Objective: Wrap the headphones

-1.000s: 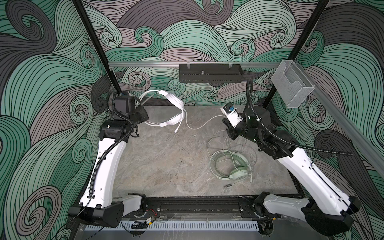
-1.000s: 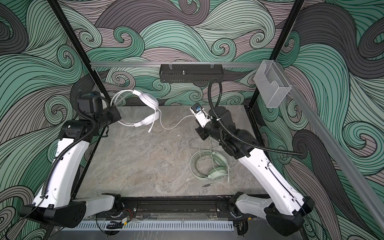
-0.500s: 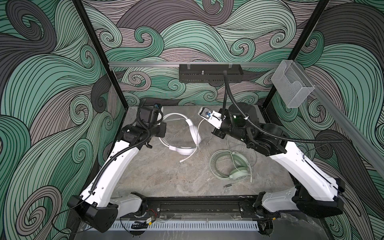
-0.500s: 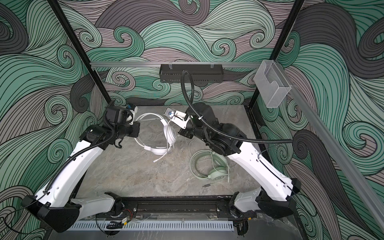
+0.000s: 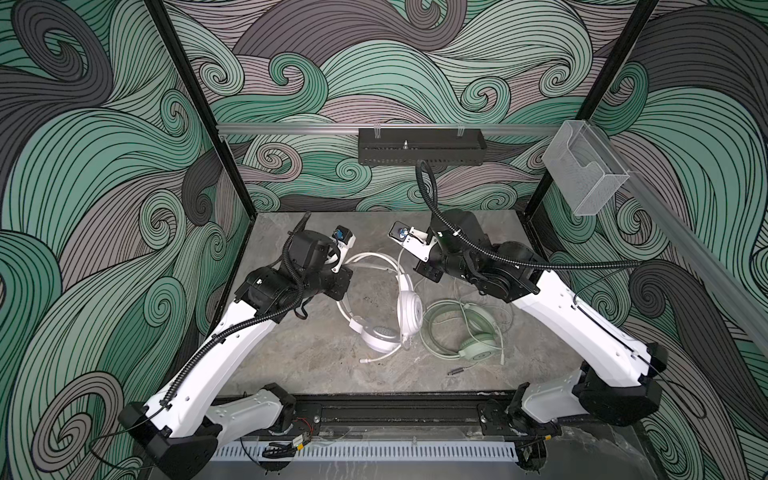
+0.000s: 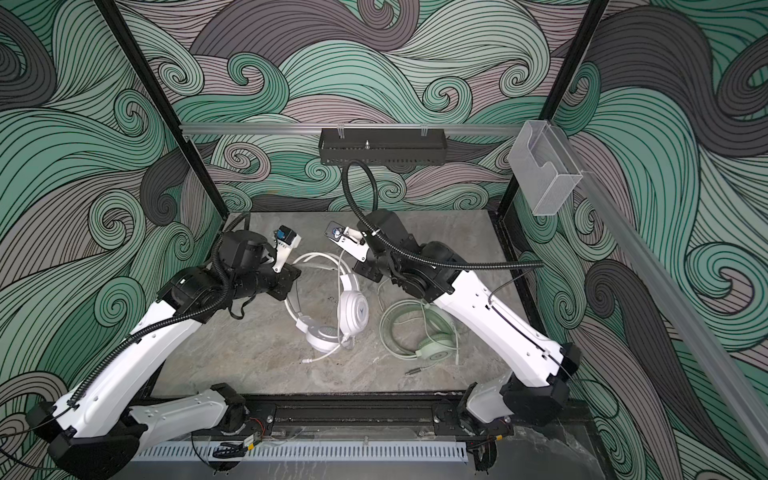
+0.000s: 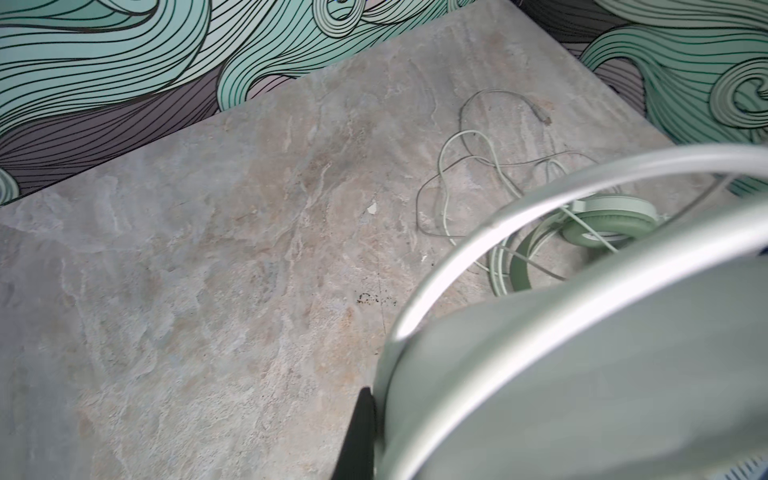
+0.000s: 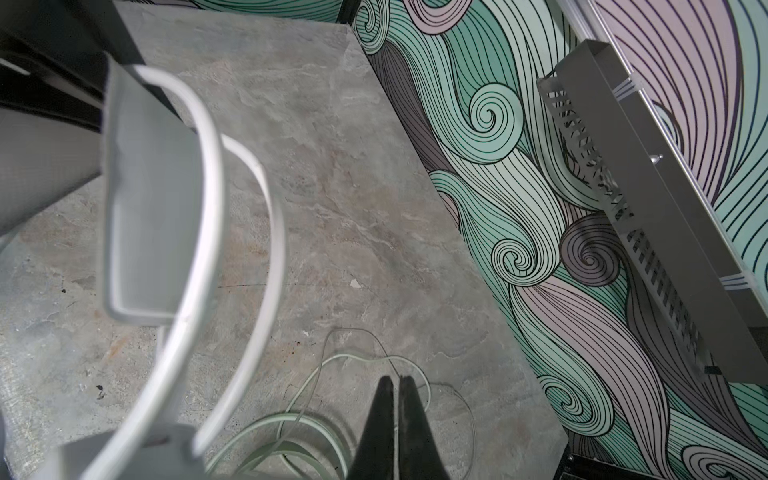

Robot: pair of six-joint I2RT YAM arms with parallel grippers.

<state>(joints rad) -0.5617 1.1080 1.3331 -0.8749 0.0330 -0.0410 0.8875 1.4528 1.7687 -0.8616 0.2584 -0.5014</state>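
The light white headphones [image 5: 409, 309] look best held by their stiff band [image 7: 490, 228], where the left pincer [image 5: 345, 284] pinches, and the right pincer [image 8: 401, 384], pressed together, could wind the floppy cord [image 5: 400, 266].

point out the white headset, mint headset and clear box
white headset [image 5: 410, 311]: in a top view, earcup
mint headset [image 5: 478, 349]: in a top view, earcup
clear box [image 5: 590, 183]: in a top view, side wall

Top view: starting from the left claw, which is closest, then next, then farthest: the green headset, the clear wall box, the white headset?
1. The white headset, right at the left gripper.
2. The green headset, lying farther to the right.
3. The clear box, up on the right wall.
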